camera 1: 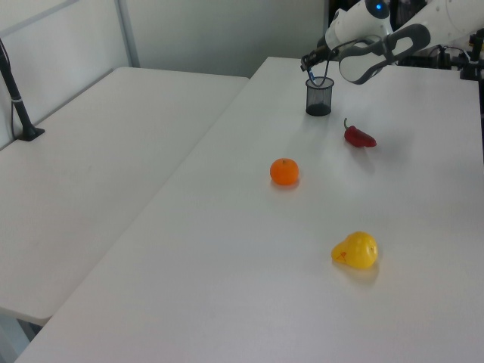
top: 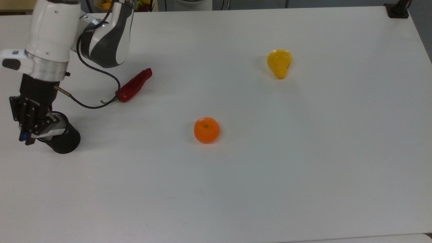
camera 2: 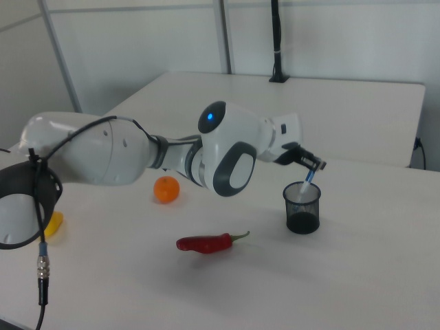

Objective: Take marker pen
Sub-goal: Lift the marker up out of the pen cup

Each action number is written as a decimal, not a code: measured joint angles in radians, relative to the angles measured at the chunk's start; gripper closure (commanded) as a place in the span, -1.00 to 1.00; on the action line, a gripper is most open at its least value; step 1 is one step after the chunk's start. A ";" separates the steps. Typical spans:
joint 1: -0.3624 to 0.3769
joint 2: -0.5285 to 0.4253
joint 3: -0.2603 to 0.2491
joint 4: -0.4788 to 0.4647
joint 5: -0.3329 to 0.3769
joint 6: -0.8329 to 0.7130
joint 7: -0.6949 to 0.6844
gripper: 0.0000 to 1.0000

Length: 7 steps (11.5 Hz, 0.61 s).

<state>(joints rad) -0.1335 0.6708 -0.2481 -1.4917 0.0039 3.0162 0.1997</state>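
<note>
The marker pen (camera 2: 309,180) is up in the air, tilted, its blue top caught between the fingers and its white barrel slanting down so the lower end is right at the rim of the black mesh cup (camera 2: 302,207). In the right view the lower end is just inside the cup's mouth, or right over it; which one, hard to say. The gripper (camera 2: 313,165) is closed on the marker pen's upper end, fingers pinched tight against it, sitting just above and beside the cup's rim. From the top view, the gripper (top: 24,130) hangs at the top view's left edge of the cup (top: 62,138), with a dot of blue from the marker pen (top: 24,136) peeking out between the fingers. In the left view the same grip shows at the far end of the counter (camera 1: 249,249), gripper (camera 1: 311,69) over the cup (camera 1: 319,98), a thin pale line of marker pen (camera 1: 316,78) slanting into the opening.

Now the count. One marker pen. One mesh cup, standing upright. One red chili (top: 134,85), lying flat near the cup, green stem pointing toward it in the top view. One orange (top: 207,130), well apart from the chili, out in the middle of the counter. One yellow pear (top: 279,62), farther off again toward the top view's right. One arm, white and grey, with a black cable (top: 91,101) looping down beside the chili.
</note>
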 measured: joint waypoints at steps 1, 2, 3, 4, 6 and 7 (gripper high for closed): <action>-0.003 -0.029 0.000 0.000 0.000 0.000 0.000 1.00; -0.006 -0.052 0.000 -0.001 0.000 0.000 0.000 1.00; -0.009 -0.075 -0.001 -0.003 0.000 0.000 0.000 1.00; -0.012 -0.111 -0.001 -0.008 0.000 0.000 0.000 1.00; -0.013 -0.164 -0.001 -0.028 0.001 0.000 0.001 1.00; -0.012 -0.196 -0.001 -0.048 0.001 0.000 0.002 1.00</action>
<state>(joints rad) -0.1457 0.4751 -0.2492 -1.5396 0.0049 3.0162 0.2018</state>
